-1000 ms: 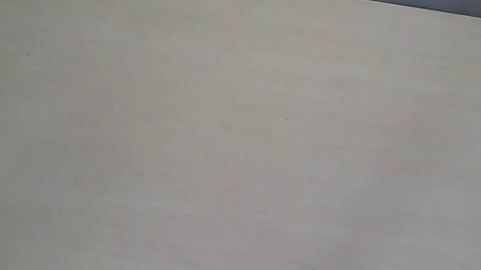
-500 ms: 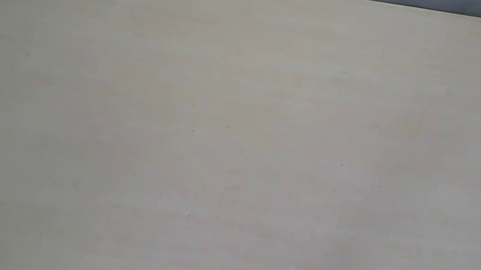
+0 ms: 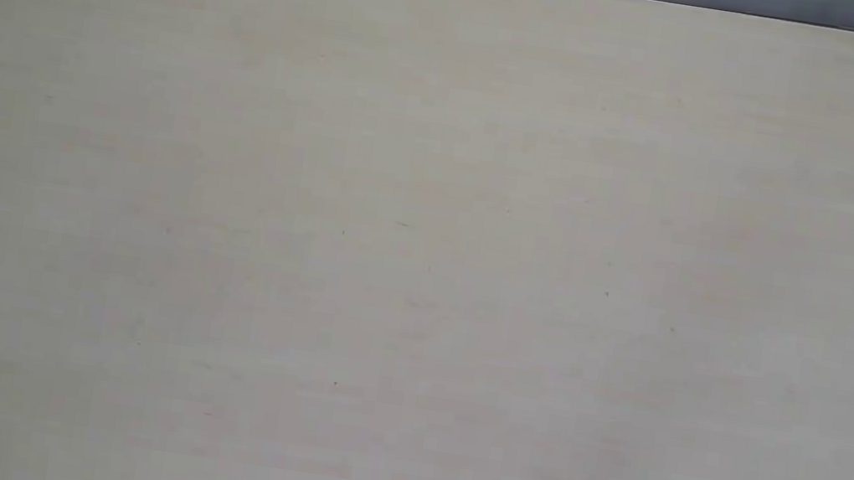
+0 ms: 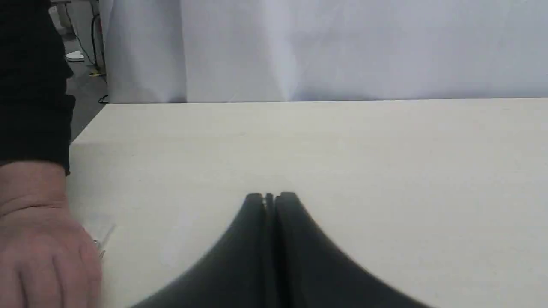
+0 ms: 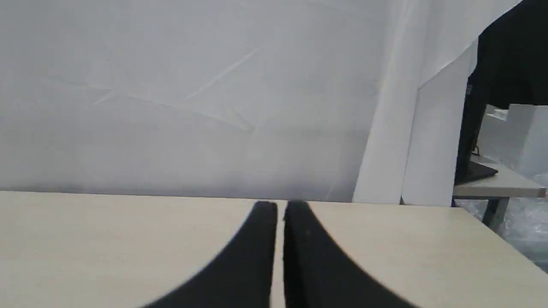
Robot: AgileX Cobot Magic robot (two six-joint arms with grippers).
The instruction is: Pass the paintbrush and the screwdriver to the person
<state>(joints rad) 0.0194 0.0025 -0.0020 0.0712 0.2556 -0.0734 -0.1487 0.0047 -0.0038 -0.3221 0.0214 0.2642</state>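
Note:
Neither the paintbrush nor the screwdriver shows in any view. The person's bare hand, with a dark sleeve above the wrist, rests on the pale table at the edge of the left wrist view, beside my left gripper. A small faint glint lies against the hand, too blurred to name. My left gripper is shut, its dark fingers pressed together well above the tabletop with nothing between them. My right gripper is shut too, with only a hairline gap and nothing held. Neither gripper appears in the exterior view.
The exterior view holds only the bare pale tabletop and its far edge. A white curtain hangs behind the table. Past the table's corner in the right wrist view stands a grey side table.

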